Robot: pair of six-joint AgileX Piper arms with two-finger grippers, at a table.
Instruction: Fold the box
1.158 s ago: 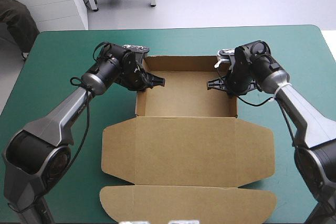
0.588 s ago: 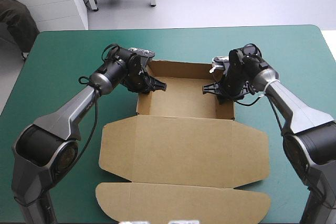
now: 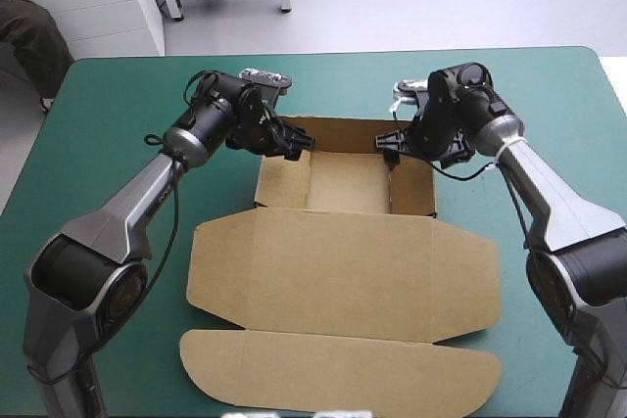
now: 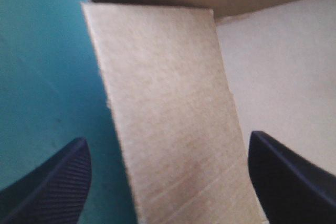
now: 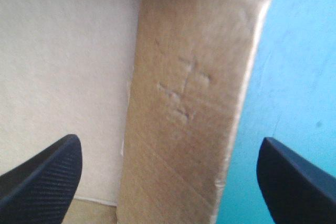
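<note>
1. As far as markings go, 1 only: a cross-shaped dent [image 5: 184, 90] pressed into the right side flap [image 5: 181, 171], seen in right wrist view.
2. Count: 1 box [image 3: 343, 276], 2 grippers, 2 side flaps, 1 back wall [image 3: 343, 130], 1 lid [image 3: 411, 271], 1 tuck flap [image 3: 338, 374].
3. Box is brown, mid-table on the teal-green cover [image 3: 108, 105]. Tray part lies toward far edge, lid flat toward near edge, rounded tuck flap flat beyond it, closest to near edge.
4. Back wall upright. Both side flaps are raised and lean in over the tray floor.
5. Left gripper [image 3: 298, 146] at tray's far-left corner: black fingers [image 4: 50, 182] spread wide, left side flap [image 4: 168, 108] standing betw. them, cover beside the outer finger.
6. Right gripper [image 3: 388, 144] at far-right corner: fingers likewise spread wide, right side flap betw. them, not squeezed.
</note>
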